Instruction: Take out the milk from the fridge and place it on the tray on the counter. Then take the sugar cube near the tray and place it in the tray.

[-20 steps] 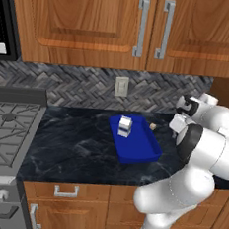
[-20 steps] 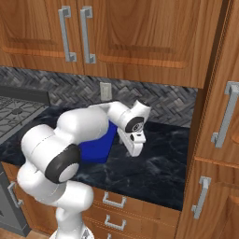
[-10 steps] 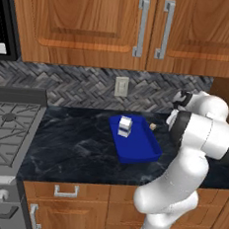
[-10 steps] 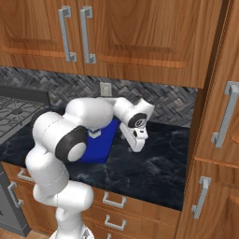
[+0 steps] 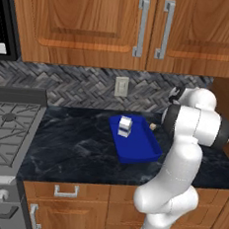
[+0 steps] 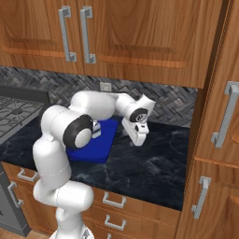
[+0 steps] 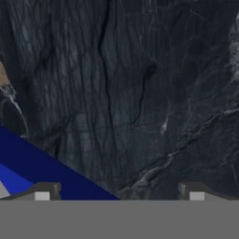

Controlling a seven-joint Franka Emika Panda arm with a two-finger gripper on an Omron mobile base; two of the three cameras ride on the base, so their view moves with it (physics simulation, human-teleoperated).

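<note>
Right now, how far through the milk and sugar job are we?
Done: the milk stands in the tray. In hand: the open, empty tool hangs over the counter beside the tray. Left: the sugar cube sits outside the tray's far corner.

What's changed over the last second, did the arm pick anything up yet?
No pickup. The white arm folded upright, swinging its open gripper toward the counter's back right beside the bright blue tray. The white blue-banded milk carton and tiny tan sugar cube stayed put.

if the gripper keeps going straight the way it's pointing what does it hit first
Most likely bare counter: the open gripper points down at black stone, with the tray corner and sugar cube off to one side. Depth is unclear.
</note>
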